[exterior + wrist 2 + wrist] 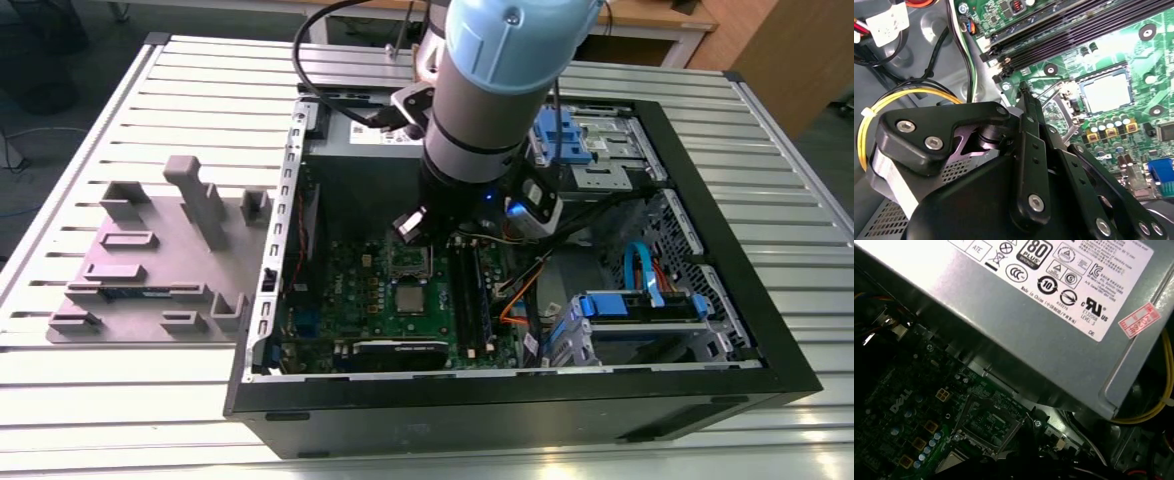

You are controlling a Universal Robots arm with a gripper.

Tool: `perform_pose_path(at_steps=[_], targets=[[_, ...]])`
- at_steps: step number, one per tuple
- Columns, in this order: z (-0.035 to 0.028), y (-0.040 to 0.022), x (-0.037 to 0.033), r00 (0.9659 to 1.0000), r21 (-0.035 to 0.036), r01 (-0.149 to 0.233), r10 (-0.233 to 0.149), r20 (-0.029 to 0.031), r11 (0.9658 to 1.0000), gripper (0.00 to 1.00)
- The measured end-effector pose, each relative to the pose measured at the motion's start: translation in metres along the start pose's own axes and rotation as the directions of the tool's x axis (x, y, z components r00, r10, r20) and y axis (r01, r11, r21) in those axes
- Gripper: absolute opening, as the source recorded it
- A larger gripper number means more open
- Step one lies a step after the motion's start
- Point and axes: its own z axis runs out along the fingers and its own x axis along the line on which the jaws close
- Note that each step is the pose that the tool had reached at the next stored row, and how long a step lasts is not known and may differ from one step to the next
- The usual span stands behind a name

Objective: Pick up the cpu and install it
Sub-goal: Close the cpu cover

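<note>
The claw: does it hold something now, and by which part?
The claw does not hold the cpu, which lies flat in its socket on the green board, apart from the claw.

The cpu (1106, 93) has a pale, matt metal top and sits in the glossy green motherboard (1134, 60). At its 9 o'clock in the second wrist view, the gripper (1026, 100) is matt black metal with bright steel screws. The power supply (1044, 325) is dull grey sheet metal with paper labels.
</note>
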Motion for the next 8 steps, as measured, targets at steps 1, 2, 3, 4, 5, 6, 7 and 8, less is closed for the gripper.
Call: perform_pose_path(at_steps=[1, 2, 3, 4, 5, 6, 7, 8], targets=[[-0.0006, -0.0010, 0.0008, 1.0000, 0.0000, 0.000, 0.000, 0.0000, 1.0000, 0.11], [-0.0012, -0.0020, 0.0015, 1.0000, 0.0001, 0.000, 0.000, 0.0000, 1.0000, 0.11], [-0.0018, -0.0031, 0.0022, 1.0000, 0.0000, 0.000, 0.000, 0.0000, 1.0000, 0.11], [-0.0023, -0.0042, 0.0030, 1.0000, 0.0000, 0.000, 0.000, -0.0001, 1.0000, 0.11], [-0.0029, -0.0052, 0.0037, 1.0000, 0.0000, 0.000, 0.000, -0.0001, 1.0000, 0.11], [-0.0034, -0.0064, 0.0045, 1.0000, 0.0000, 0.000, 0.000, 0.0000, 1.0000, 0.11], [-0.0040, -0.0074, 0.0053, 1.0000, 0.0000, 0.000, 0.000, 0.0000, 1.0000, 0.11], [-0.0046, -0.0084, 0.0060, 1.0000, 0.0000, 0.000, 0.000, 0.0000, 1.0000, 0.11]])
